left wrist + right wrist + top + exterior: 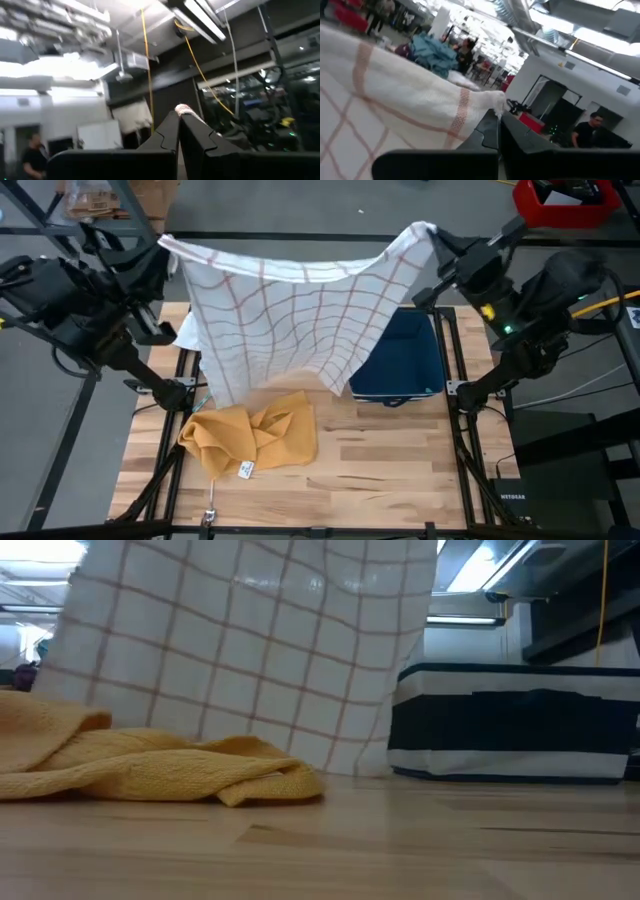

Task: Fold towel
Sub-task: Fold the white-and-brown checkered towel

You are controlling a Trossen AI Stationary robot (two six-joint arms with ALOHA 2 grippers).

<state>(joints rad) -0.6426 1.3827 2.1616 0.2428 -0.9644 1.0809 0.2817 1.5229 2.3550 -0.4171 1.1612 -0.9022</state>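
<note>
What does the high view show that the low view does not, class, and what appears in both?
Only the high view shows the left gripper and right gripper, each shut on a top corner of the checked towel, holding it spread above the table. Only the low view shows the bin's white stripes and the towel's lower edge reaching the tabletop. Both share the towel, the yellow cloth and the dark bin.

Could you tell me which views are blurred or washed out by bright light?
High view: evenly lit, the checked towel sharp. Low view: soft all over, the yellow cloth fuzzy, glare at the top left. Left wrist view: ceiling lights blown out, room smeared. Right wrist view: background soft, bright ceiling patches above the towel corner.
</note>
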